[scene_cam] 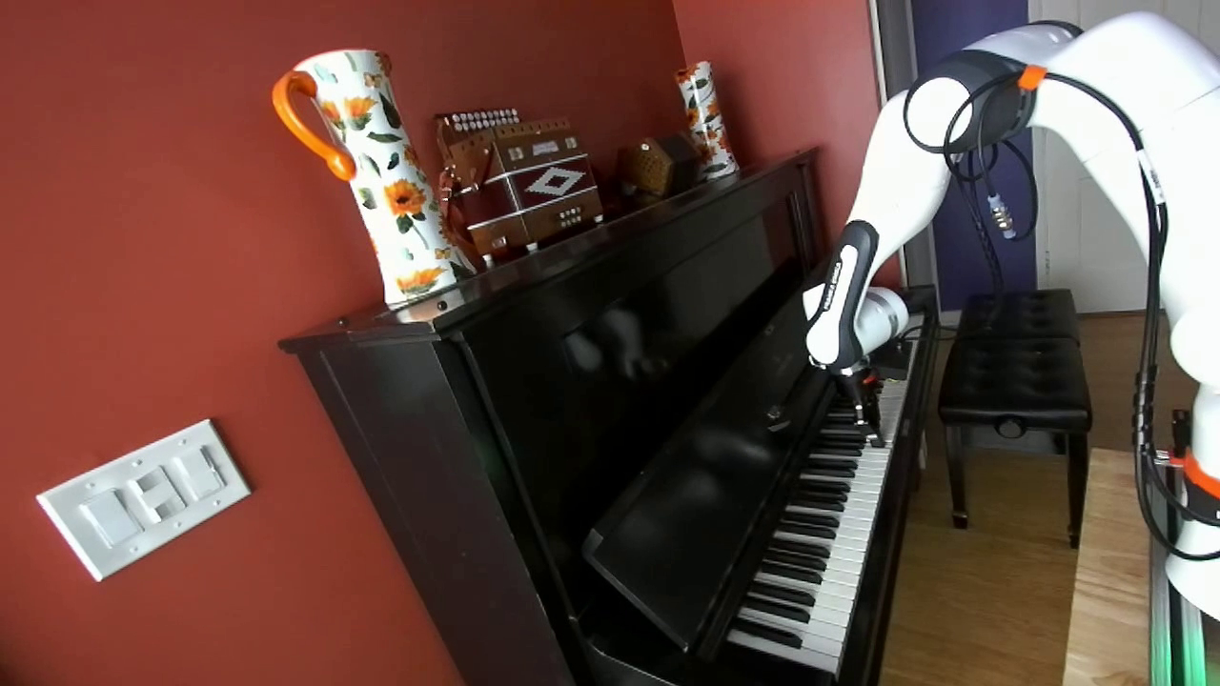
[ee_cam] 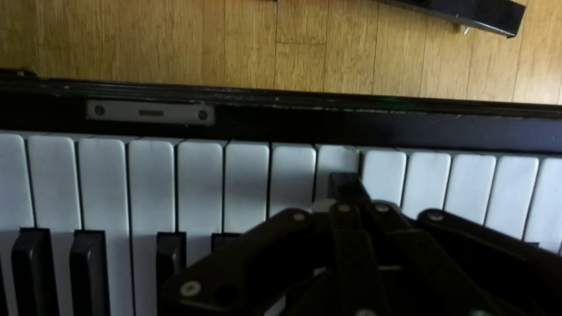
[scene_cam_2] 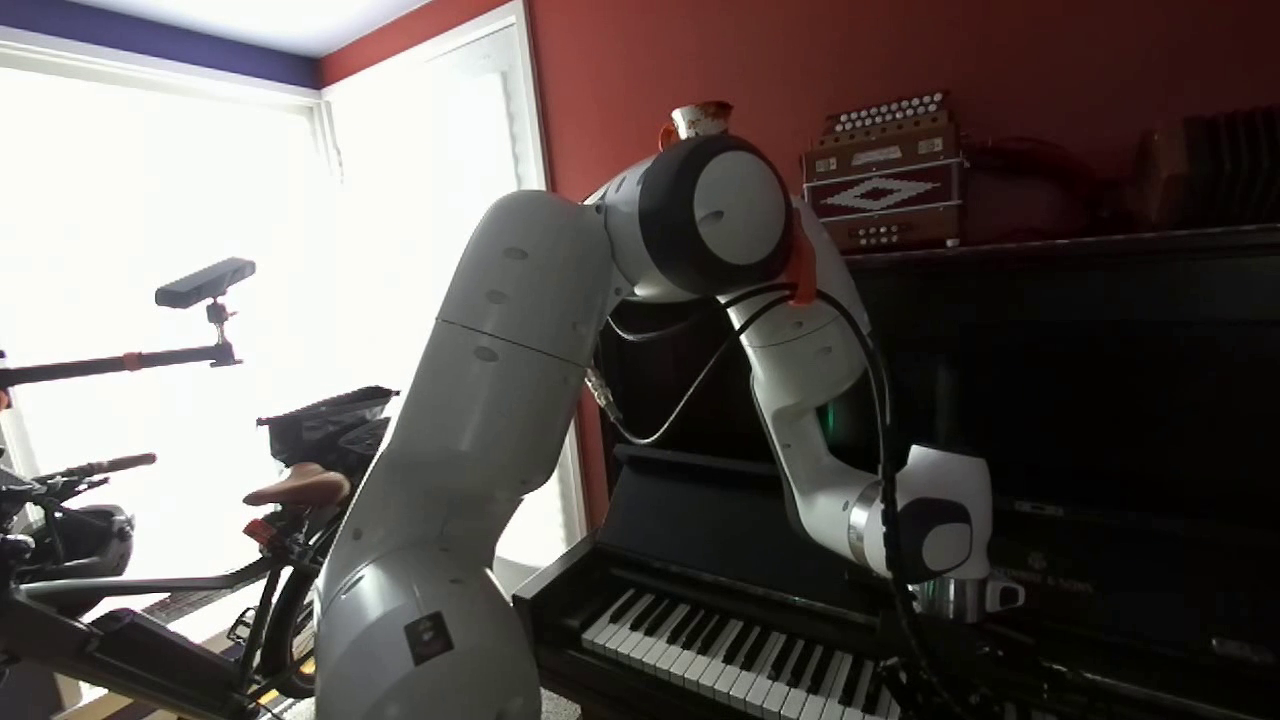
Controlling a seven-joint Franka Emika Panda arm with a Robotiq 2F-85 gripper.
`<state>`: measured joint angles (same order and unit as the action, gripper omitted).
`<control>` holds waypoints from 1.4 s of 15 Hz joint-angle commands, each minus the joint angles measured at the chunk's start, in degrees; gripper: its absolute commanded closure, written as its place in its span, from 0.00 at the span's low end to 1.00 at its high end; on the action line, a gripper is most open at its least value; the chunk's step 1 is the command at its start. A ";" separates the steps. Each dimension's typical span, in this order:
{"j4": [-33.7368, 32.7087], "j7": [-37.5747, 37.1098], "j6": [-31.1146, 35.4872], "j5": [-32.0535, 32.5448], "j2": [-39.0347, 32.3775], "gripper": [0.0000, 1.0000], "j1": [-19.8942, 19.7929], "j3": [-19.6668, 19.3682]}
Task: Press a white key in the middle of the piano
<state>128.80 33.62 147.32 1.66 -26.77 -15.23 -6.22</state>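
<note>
- We have the piano (scene_cam: pixel 572 429) standing along the red wall (scene_cam: pixel 172 238), its row of keys (scene_cam: pixel 824 534) under the gripper (ee_cam: pixel 353 188).
- In the wrist view we see the jaws together, the fingers (ee_cam: pixel 351 237) side by side, with nothing visible between them.
- The narrow tip is over the front part of one white key (ee_cam: pixel 336 160), ahead of the black keys (ee_cam: pixel 37 267), and appears to touch it toward the right-hand edge in that view.
- We take the pressing step to be in hand: this key's front edge looks lower than its neighbours', though we cannot tell how deep it sits.
- A pale plate (ee_cam: pixel 150 113) in the front rail (ee_cam: pixel 281 119) lies near, so we judge this spot close to the middle.
- If the key has travel left, we need a short push straight down without drifting onto the adjoining key, then a straight lift to let it spring back.
</note>
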 commanded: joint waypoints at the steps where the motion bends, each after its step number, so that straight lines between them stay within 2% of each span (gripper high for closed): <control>1: -0.99 0.72 1.25 0.68 -2.20 1.00 -2.05 1.33; 11: -1.35 1.10 1.02 0.40 -2.87 1.00 -3.04 2.10; 21: 0.60 -0.42 -0.49 1.72 1.63 1.00 -1.90 1.09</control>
<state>128.49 33.87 147.33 1.70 -26.81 -16.83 -5.03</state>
